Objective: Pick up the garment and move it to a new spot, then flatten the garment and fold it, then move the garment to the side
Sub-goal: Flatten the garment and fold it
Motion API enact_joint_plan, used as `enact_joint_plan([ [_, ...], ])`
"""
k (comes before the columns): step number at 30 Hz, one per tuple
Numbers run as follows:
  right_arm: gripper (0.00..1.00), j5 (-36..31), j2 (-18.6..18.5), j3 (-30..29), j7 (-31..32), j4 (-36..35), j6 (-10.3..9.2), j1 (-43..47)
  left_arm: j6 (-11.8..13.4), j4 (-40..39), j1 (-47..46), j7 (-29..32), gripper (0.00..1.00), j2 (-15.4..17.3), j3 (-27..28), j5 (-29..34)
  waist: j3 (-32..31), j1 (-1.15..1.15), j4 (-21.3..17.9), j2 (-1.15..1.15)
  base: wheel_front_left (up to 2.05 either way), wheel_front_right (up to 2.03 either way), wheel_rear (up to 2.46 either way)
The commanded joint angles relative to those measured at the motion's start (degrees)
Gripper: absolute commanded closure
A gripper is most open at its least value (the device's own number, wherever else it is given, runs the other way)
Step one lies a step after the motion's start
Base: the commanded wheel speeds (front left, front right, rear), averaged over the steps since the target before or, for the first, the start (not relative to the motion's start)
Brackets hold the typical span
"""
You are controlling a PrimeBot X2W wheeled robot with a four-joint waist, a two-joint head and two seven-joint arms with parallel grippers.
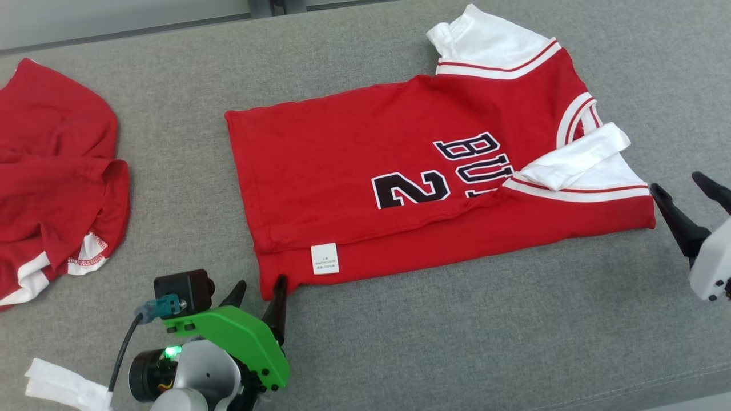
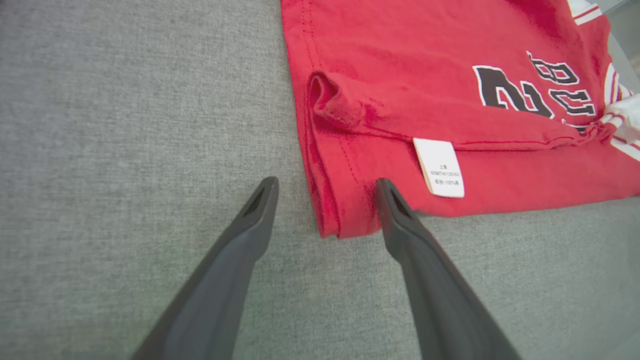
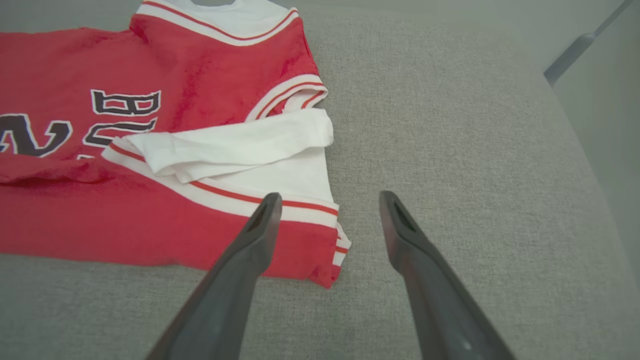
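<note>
The garment [image 1: 365, 171] is a red jersey with white sleeves and black lettering, lying flat on the grey table with its near long edge folded over, a white label on that fold. My left gripper [image 1: 258, 294] stands open at the garment's [image 2: 450, 100] near hem corner, that corner between its spread fingers [image 2: 395, 220], holding nothing. At the other end my right gripper [image 1: 688, 197] is open too, straddling the sleeve-end corner of the garment [image 3: 165, 210] in the right wrist view, one finger [image 3: 260, 230] over the cloth, the other over bare table.
A second red garment [image 1: 57, 171] lies crumpled at the table's [image 1: 457, 342] left edge. A white strip [image 1: 63, 388] hangs by my left arm. The table's far edge runs along the top of the head view, and its right edge shows in the right wrist view.
</note>
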Motion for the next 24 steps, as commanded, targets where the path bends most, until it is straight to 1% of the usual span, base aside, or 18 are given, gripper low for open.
enact_joint_plan([
  [1, 0.0, -0.1, -0.4, -0.1, 0.8, 0.2, 0.0, 1.5, 0.4, -0.6, 1.2, 0.2, 0.0, 0.5, 0.4, -0.9, 0.5, 0.0, -0.4, 0.0, 0.0, 0.0, 0.0],
  [4, 0.0, -1.0, -1.6, -0.6, 2.0, 1.5, -0.01, 3.1, 0.5, -0.7, 2.1, 0.8, 0.0, 0.8, 0.4, -1.3, 1.7, 0.0, -0.5, 0.0, 0.0, 0.0, 0.0],
  [8, 0.0, 0.4, 0.3, -0.1, 3.2, 3.4, 0.0, 1.9, 0.3, 1.1, 0.5, 1.6, 0.0, -0.1, 0.3, -2.0, 3.9, 0.0, 0.0, 0.0, 0.0, 0.0, 0.0],
  [9, 0.0, 0.5, 0.6, 0.3, 3.7, 3.9, -0.01, 1.0, 0.0, 1.9, -0.2, 1.9, 0.0, 0.2, 0.0, -1.7, 4.5, 0.0, 0.1, 0.0, 0.0, 0.0, 0.0],
  [11, 0.0, 0.5, 1.3, 1.7, 4.6, 5.0, -0.01, -0.4, -0.7, 3.1, -1.5, 2.7, 0.0, 0.3, -1.1, -1.4, 5.6, 0.0, 0.4, 0.0, 0.0, 0.0, 0.0],
  [14, 0.0, 1.5, 2.1, 4.6, 6.8, 6.9, -0.01, -2.2, -1.7, 5.7, -3.1, 4.1, 0.0, -0.5, -2.3, -2.2, 6.4, 0.0, 0.8, 0.0, 0.0, 0.0, 0.0],
  [15, 0.0, 2.4, 2.4, 5.7, 7.7, 7.2, 0.02, -2.5, -2.0, 6.6, -3.3, 4.4, 0.57, -0.7, -2.7, -2.2, 6.5, 0.0, 0.9, 0.0, 0.0, 0.0, 0.0],
  [16, 0.0, 3.7, 2.7, 6.8, 8.5, 7.5, 0.04, -2.9, -2.6, 7.6, -3.6, 5.0, 1.0, -1.0, -3.4, -2.6, 6.5, 0.0, 1.0, 0.0, 0.0, 0.0, 0.0],
  [17, 0.52, 4.4, 2.8, 7.4, 8.9, 7.6, 0.04, -3.3, -3.4, 8.3, -3.6, 5.9, 1.0, -1.2, -4.2, -3.2, 6.5, 0.0, 1.1, 0.0, 0.0, 0.0, 0.0],
  [18, 1.0, 5.7, 2.6, 7.9, 9.2, 7.6, 0.1, -3.6, -4.5, 8.8, -3.4, 6.8, 1.0, -1.4, -5.2, -3.9, 6.3, 0.0, 1.1, 0.0, 0.0, 0.0, 0.0],
  [20, 1.0, 8.6, 1.5, 9.1, 10.2, 6.7, 0.11, -4.0, -5.6, 8.6, -3.0, 7.0, 1.0, -2.0, -5.0, -5.6, 5.6, 0.0, 1.2, 0.0, 0.0, 0.0, 0.0],
  [21, 1.0, 10.0, 0.6, 9.3, 10.4, 6.3, 0.07, -4.3, -6.2, 8.2, -3.0, 7.3, 1.0, -1.4, -4.9, -5.9, 5.3, 0.0, 1.2, 0.0, 0.0, 0.0, 0.0],
  [24, 1.0, 14.6, -3.7, 9.2, 12.0, 4.5, 0.0, -4.9, -7.7, 5.1, -3.0, 8.6, 1.0, 0.6, -3.6, -7.8, 3.8, 0.0, 1.3, 0.0, 0.0, 0.0, 0.0],
])
